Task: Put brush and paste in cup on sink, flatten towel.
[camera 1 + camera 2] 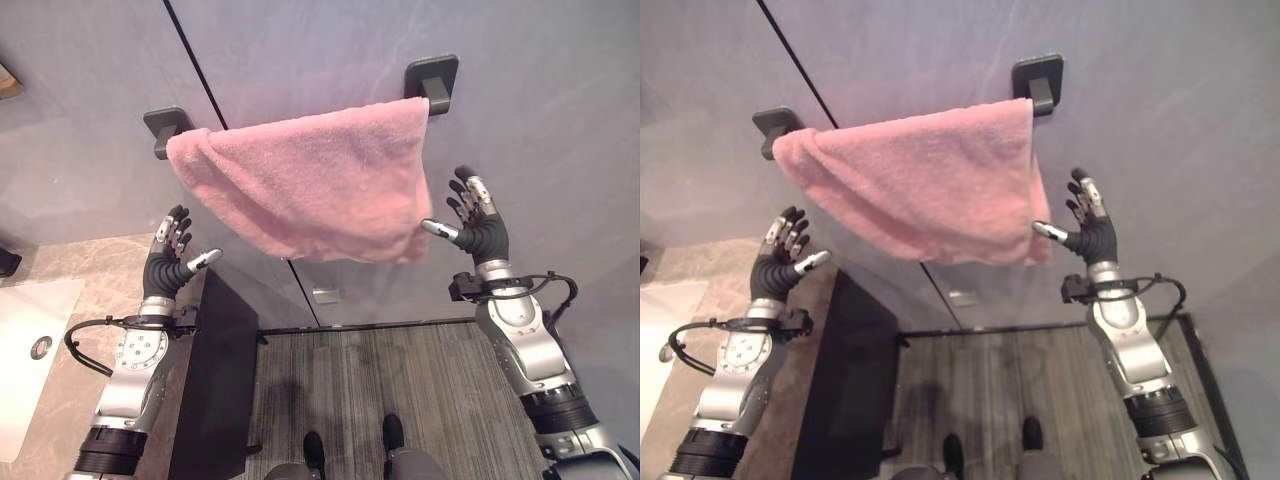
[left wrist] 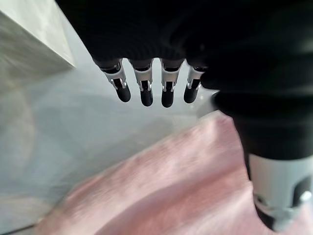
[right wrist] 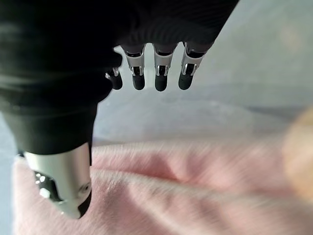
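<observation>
towel bar (image 1: 428, 103) hidden under pink towel (image 1: 310, 180) except the ends at 10 and 2 o'clock. sink (image 1: 25, 340) cut off at 8 o'clock edge.

Fluffy pink terry-cloth towel (image 1: 310, 185), matt dark rail brackets (image 1: 432, 78), smooth grey wall (image 1: 540, 110), wood-grain floor (image 1: 370, 380)

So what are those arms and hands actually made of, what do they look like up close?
Both arms are silver-grey metal segments with black ribbed bands near the base. Each wrist and the back of each hand wears a dark ribbed cover. The left hand and right hand have silver fingers ending in dark tips, plus a separate thumb. A black cable loops beside each wrist.
</observation>
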Tool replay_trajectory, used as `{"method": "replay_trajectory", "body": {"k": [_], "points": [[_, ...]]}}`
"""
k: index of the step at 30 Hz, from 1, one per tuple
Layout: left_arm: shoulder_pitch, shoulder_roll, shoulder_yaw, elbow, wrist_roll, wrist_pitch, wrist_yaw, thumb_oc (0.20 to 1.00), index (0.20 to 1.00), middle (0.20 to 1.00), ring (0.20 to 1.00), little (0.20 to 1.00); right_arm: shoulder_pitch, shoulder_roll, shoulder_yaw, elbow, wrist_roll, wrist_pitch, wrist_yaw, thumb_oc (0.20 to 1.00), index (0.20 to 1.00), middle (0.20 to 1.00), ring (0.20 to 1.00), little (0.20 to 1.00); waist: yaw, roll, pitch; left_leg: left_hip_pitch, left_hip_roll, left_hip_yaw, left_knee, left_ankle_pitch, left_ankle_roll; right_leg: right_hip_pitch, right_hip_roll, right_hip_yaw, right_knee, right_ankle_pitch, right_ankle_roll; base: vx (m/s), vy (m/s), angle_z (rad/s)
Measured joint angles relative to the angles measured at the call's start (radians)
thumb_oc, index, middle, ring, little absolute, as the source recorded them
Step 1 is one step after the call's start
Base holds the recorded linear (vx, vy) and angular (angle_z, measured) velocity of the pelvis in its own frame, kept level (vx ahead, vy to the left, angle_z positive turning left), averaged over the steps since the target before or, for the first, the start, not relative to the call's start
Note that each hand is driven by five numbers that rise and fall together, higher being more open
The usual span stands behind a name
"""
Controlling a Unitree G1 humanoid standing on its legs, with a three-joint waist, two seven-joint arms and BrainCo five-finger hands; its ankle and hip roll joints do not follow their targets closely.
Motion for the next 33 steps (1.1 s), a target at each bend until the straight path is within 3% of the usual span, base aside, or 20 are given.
{"method": "replay_trajectory", "body": {"k": [5, 9, 17, 22, 24, 26, 27, 28, 30, 33], "points": [[0.058, -0.020, -0.001, 0.045, 0.029, 0.022, -0.017, 1.000, 1.000, 1.000, 1.000, 1.000, 0.085, 0.001, -0.048, 0.029, -0.016, 0.003, 0.006, 1.000, 1.000, 1.000, 1.000, 1.000, -0.006, -0.008, -0.006, 0.004, 0.000, 0.001, 0.000, 0.000, 0.000, 0.001, 0.000, 0.001, 0.005, -0.002, 0.000, -0.01, 0.019, 0.00], [0.064, -0.093, -0.013, 0.186, 0.029, 0.030, -0.037, 1.000, 1.000, 1.000, 1.000, 1.000, 0.163, 0.002, -0.067, 0.121, -0.034, 0.003, 0.028, 1.000, 1.000, 1.000, 1.000, 1.000, -0.021, -0.020, -0.023, 0.028, -0.002, 0.002, -0.003, -0.004, 0.005, 0.019, -0.002, 0.002, 0.015, -0.019, 0.006, -0.01, 0.029, 0.00], [0.085, -0.131, -0.057, 0.397, 0.032, 0.044, -0.067, 1.000, 1.000, 1.000, 1.000, 1.000, 0.306, 0.009, -0.106, 0.276, -0.063, 0.000, 0.047, 1.000, 1.000, 1.000, 1.000, 1.000, -0.091, -0.047, -0.046, 0.045, -0.018, 0.040, -0.007, -0.015, 0.020, -0.007, -0.008, 0.049, 0.051, -0.033, 0.018, -0.09, 0.070, -0.17], [0.033, -0.132, -0.114, 0.547, 0.079, 0.041, -0.069, 1.000, 1.000, 1.000, 1.000, 1.000, 0.305, 0.007, -0.096, 0.430, -0.085, -0.005, 0.071, 1.000, 1.000, 1.000, 1.000, 1.000, -0.148, -0.069, -0.044, -0.030, -0.043, 0.085, 0.018, -0.026, 0.038, -0.120, -0.014, 0.120, 0.131, -0.040, 0.040, -0.15, -0.019, -0.25], [0.003, -0.137, -0.139, 0.614, 0.104, 0.039, -0.067, 1.000, 1.000, 1.000, 1.000, 1.000, 0.298, 0.008, -0.077, 0.539, -0.096, -0.016, 0.073, 1.000, 1.000, 1.000, 1.000, 1.000, -0.149, -0.091, -0.036, -0.040, -0.047, 0.093, 0.041, -0.034, 0.046, -0.130, -0.018, 0.118, 0.131, -0.040, 0.043, -0.20, -0.100, -0.17], [-0.036, -0.142, -0.138, 0.688, 0.116, 0.045, -0.062, 1.000, 1.000, 1.000, 1.000, 1.000, 0.255, 0.009, 0.000, 0.712, -0.122, -0.001, 0.074, 1.000, 1.000, 1.000, 1.000, 1.000, -0.129, -0.107, -0.039, -0.040, -0.033, 0.119, 0.055, -0.038, 0.049, -0.108, -0.008, 0.122, 0.059, 0.002, 0.039, -0.15, -0.151, -0.35], [-0.035, -0.149, -0.133, 0.738, 0.117, 0.039, -0.059, 1.000, 1.000, 1.000, 1.000, 1.000, 0.236, 0.015, 0.062, 0.824, -0.130, 0.001, 0.076, 1.000, 1.000, 1.000, 1.000, 1.000, -0.095, -0.104, -0.037, -0.034, 0.007, 0.148, 0.035, -0.023, 0.056, -0.087, -0.008, 0.063, 0.020, -0.009, 0.030, -0.04, -0.132, -0.49], [-0.049, -0.157, -0.129, 0.773, 0.116, 0.045, -0.054, 1.000, 1.000, 1.000, 1.000, 1.000, 0.231, 0.032, 0.080, 0.874, -0.139, 0.012, 0.082, 1.000, 1.000, 1.000, 1.000, 1.000, -0.064, -0.103, -0.036, -0.027, 0.030, 0.165, 0.036, -0.024, 0.052, -0.096, 0.002, 0.033, 0.074, -0.044, 0.022, 0.00, -0.128, -0.60], [-0.021, -0.161, -0.132, 0.911, 0.120, 0.045, -0.045, 1.000, 1.000, 1.000, 1.000, 1.000, 0.210, 0.082, 0.123, 1.024, -0.168, 0.002, 0.095, 1.000, 1.000, 1.000, 1.000, 1.000, -0.043, -0.156, -0.067, -0.004, 0.026, 0.169, 0.036, -0.023, 0.049, -0.039, -0.019, 0.048, 0.050, -0.053, 0.026, 0.04, -0.142, -0.35], [0.006, -0.220, -0.132, 1.071, 0.156, 0.067, -0.047, 1.000, 1.000, 1.000, 1.000, 1.000, 0.195, 0.085, 0.125, 1.142, -0.215, 0.004, 0.097, 1.000, 1.000, 1.000, 1.000, 1.000, -0.039, -0.135, -0.080, 0.019, 0.057, 0.164, 0.037, -0.014, 0.044, 0.043, 0.013, 0.041, -0.047, -0.008, 0.006, 0.04, -0.125, 0.00]]}}
